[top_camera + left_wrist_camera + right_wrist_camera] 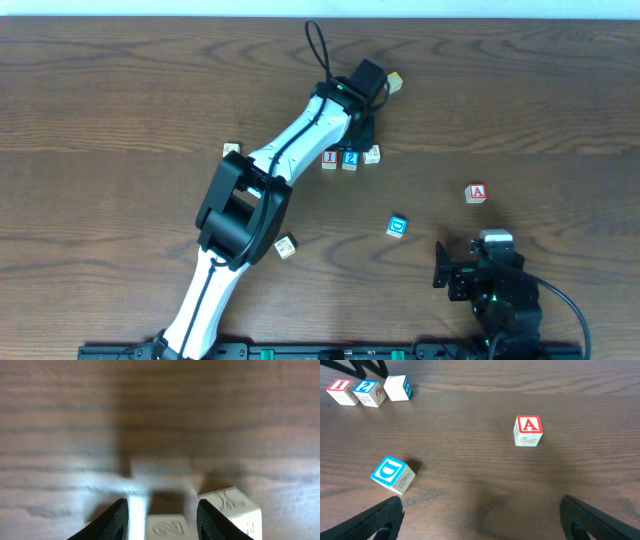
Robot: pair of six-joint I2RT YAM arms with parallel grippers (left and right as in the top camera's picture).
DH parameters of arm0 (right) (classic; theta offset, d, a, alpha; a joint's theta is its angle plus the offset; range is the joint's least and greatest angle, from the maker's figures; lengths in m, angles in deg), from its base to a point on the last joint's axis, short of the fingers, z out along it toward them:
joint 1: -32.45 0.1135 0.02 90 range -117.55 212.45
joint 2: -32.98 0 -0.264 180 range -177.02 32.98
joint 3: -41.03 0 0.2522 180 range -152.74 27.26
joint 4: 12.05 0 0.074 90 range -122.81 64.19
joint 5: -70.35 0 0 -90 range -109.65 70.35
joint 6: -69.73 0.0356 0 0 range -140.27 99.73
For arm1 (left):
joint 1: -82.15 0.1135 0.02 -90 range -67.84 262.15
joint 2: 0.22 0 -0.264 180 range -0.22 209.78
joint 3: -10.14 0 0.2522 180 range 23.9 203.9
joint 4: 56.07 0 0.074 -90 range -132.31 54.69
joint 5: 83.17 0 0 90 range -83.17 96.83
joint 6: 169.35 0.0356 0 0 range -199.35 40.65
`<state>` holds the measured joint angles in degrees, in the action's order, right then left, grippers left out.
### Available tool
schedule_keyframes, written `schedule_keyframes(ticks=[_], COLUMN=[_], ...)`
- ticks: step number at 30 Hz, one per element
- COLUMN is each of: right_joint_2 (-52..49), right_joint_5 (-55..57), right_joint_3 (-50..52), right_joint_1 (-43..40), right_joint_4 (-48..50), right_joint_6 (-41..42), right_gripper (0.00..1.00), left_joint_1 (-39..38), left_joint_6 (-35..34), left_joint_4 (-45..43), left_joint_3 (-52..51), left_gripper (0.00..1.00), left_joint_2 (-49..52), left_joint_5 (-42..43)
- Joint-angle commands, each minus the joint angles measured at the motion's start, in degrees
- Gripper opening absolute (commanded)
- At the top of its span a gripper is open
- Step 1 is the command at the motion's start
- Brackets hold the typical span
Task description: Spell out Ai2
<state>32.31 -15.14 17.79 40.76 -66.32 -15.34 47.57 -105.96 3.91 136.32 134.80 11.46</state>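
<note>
Ai2 set, as you see it | I block (330, 158) & 2 block (350, 158) side by side, mid surface (120, 100) | A block (477, 193) alone, well apart, nearer R arm | L fingers (119, 521) spread, straddling 2 block, gap each side | R fingers (380, 519) spread wide, empty, near D block (399, 226)

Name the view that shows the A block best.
Right wrist: the A block sits large, unobstructed, its red letter legible. Overhead shows it small, right of centre. Left wrist does not show it.
</note>
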Motion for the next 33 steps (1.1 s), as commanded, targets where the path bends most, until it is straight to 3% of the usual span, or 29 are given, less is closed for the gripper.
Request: schedule_keyframes(ticks=[1,9,14,25,33], right_joint_2=[0.37,0.37,0.37,0.37,0.37], right_joint_5=[-0.24,-0.26,-0.24,-0.24,-0.24], right_joint_3=[0.28,0.28,0.28,0.28,0.28], right_joint_1=[-0.48,-0.48,-0.48,-0.48,-0.48], right_joint_4=[-0.2,-0.2,-0.2,-0.2,-0.2], right_joint_6=[-0.74,-0.74,-0.74,-0.74,-0.74], right_gripper=[0.99,0.99,0.99,0.99,0.99], left_joint_1=[1.68,2.8,1.07,-8.0,-9.6], left_joint_6=[2.49,11.96,14.97,16.33,16.11], left_joint_4=[-1.05,3.3,9.29,21.77,18.99], left_joint_3=[1.97,15.78,17.9,16.98,8.46], left_gripper=[0.45,0.42,0.06,0.06,0.06], left_joint_2=[-0.11,-0.13,-0.13,-0.13,-0.11], left_joint_5=[-2.1,-6.05,-0.02,-0.11,-0.07])
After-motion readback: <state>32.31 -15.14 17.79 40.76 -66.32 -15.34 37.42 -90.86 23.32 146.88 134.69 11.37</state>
